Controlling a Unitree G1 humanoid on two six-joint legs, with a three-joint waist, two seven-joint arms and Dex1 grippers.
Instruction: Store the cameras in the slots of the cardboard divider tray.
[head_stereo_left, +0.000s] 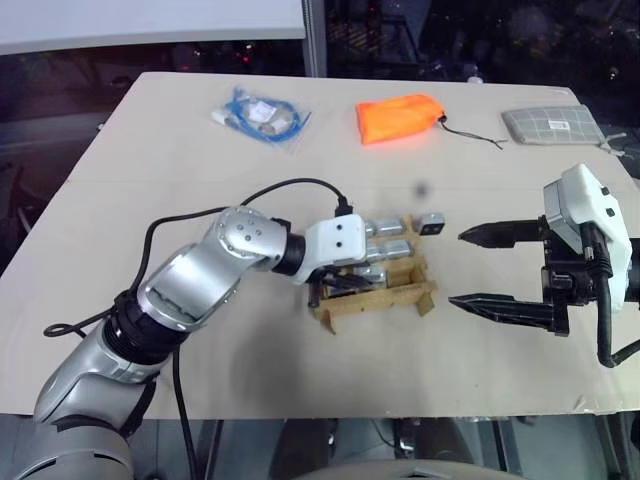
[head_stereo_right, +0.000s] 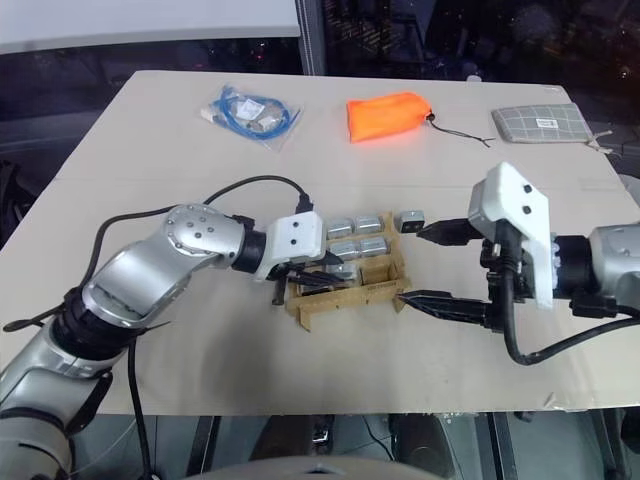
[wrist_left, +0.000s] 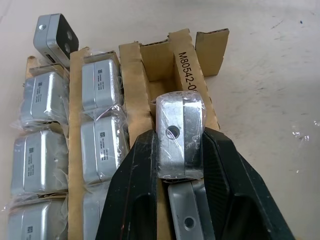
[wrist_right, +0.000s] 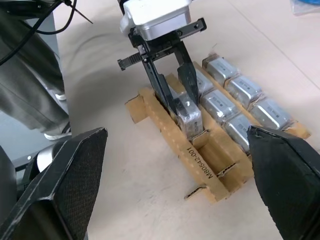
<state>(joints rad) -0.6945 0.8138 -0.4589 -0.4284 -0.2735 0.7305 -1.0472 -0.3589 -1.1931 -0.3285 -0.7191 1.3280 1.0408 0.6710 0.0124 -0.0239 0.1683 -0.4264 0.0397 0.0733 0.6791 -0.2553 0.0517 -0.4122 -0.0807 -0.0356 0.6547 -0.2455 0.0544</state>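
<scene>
With the left claw (wrist_left: 181, 200) clamped on a small silver-grey boxy camera (wrist_left: 180, 137) above the brown corrugated cardboard divider tray (head_stereo_left: 425, 293) at mid-counter, it should lower squarely into the near row's slot, while the right claw (head_stereo_left: 487, 270) gapes wide at three o'clock.

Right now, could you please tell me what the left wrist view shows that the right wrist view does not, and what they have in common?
Left wrist view: a loose camera with its black lens face to the side, lying at the far corner of the cardboard tray, and the round hole in the held camera.

Right wrist view: the left end effector from outside with its white block, and the right end effector, open.

Both: the left end effector shut on a wrapped camera over the tray's nearly empty row, beside two filled rows.
</scene>
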